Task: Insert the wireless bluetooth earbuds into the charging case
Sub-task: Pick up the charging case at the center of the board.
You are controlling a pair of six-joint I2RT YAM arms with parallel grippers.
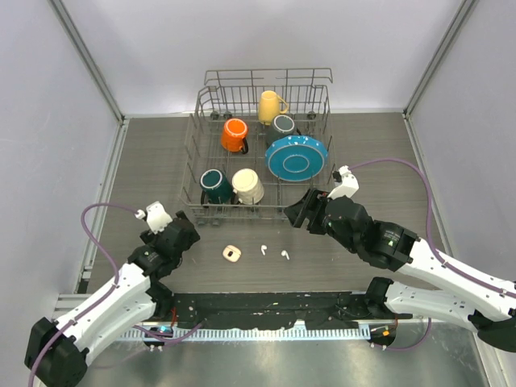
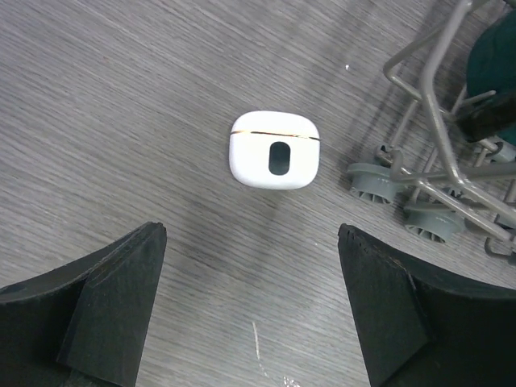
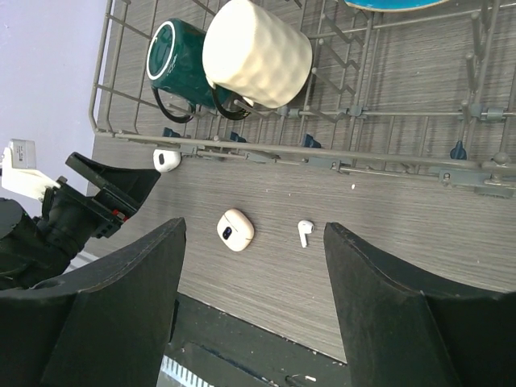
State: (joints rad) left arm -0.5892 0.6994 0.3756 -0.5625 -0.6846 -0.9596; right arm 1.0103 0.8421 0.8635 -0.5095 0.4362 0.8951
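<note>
Top view, room: pale plain walls with metal corner posts are enclosing a grey-brown wood-grain table [image 1: 145, 161].
Top view, rack: a grey wire dish rack [image 1: 197, 153] is holding a yellow mug [image 1: 270, 106], an orange mug [image 1: 235, 135], a grey mug [image 1: 283, 125], a teal mug [image 1: 214, 185], a ribbed cream mug [image 1: 247, 186] and a glossy teal plate [image 1: 297, 156].
Top view, task things: a small rounded cream-tinted case [image 1: 232, 254] is lying on the table in front of the rack. An earbud [image 1: 263, 250] and a second earbud [image 1: 284, 255], both tiny, white and glossy, are lying just to its right, apart from it and from each other.
Top view, arms: the left gripper [image 1: 190, 226] is pointing at the rack's near left corner, and the right gripper [image 1: 297, 211] is sitting by the rack's near edge.
Left wrist view, case: a smooth white case [image 2: 274, 151], rounded-square with a thin gold seam and a dark oval recess, is lying on the grain near the rack's grey plastic feet [image 2: 379, 181].
Left wrist view, gripper: the left gripper's [image 2: 251, 242] black wedge fingers are standing wide apart and gripping nothing. The white case is lying beyond their tips.
Right wrist view, gripper: the right gripper's [image 3: 255, 266] black fingers are spreading wide and holding nothing.
Right wrist view, task things: the cream-tinted case [image 3: 235, 230] and the short-stemmed earbud [image 3: 305, 232] are lying on the table, showing between the fingers and apart from each other. The white case [image 3: 167, 160] is lying near the rack's corner, just ahead of the left gripper [image 3: 109, 189].
Right wrist view, rack: the teal mug [image 3: 181, 60] and the ribbed cream mug [image 3: 258, 52] are sitting side by side.
</note>
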